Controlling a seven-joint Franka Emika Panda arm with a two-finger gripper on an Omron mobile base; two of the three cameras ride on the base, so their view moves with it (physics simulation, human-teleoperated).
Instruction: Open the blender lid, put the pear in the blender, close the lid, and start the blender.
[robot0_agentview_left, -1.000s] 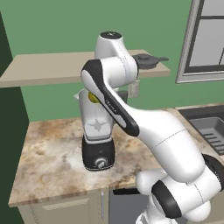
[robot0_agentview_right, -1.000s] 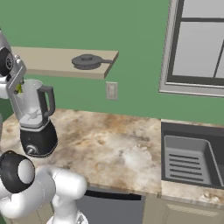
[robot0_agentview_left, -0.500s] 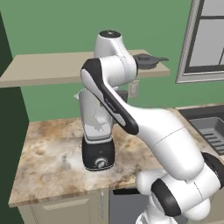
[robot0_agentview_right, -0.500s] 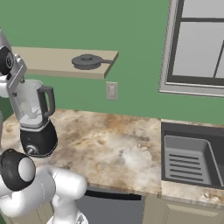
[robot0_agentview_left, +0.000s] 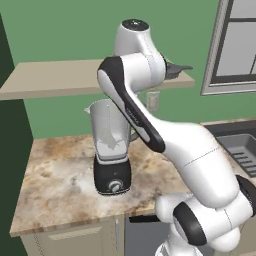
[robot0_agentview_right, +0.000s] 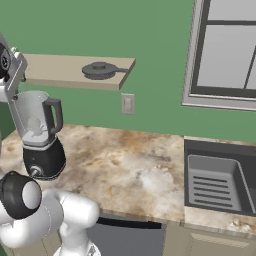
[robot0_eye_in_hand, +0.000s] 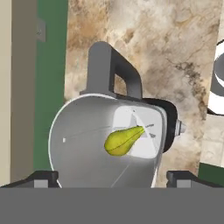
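I am looking across the marbled counter, which is running under the green wall toward the dark sink at three o'clock in the right base view. The blender is standing toward nine o'clock on that counter, black base down and silver knob facing me, its clear jar open at the top with no lid on it. From the hand view I am peering straight down into the jar, its grey handle pointing to twelve o'clock. The pear is lying inside the jar near the bottom, loose, stem end pointing toward two o'clock. The gripper is hanging just above the jar mouth with its jaws spread wide and nothing between them; the two dark tips are sitting at seven and five o'clock of the hand view, well apart. So I am judging the pear step as done and the lid step as the one coming up. I am not making out the blender lid for certain; a dark round thing is resting on the wall shelf at about one o'clock from the jar, and it may be the lid or a pan. The next move is calling for lifting clear of the jar, finding the lid, and pinching its small centre knob.
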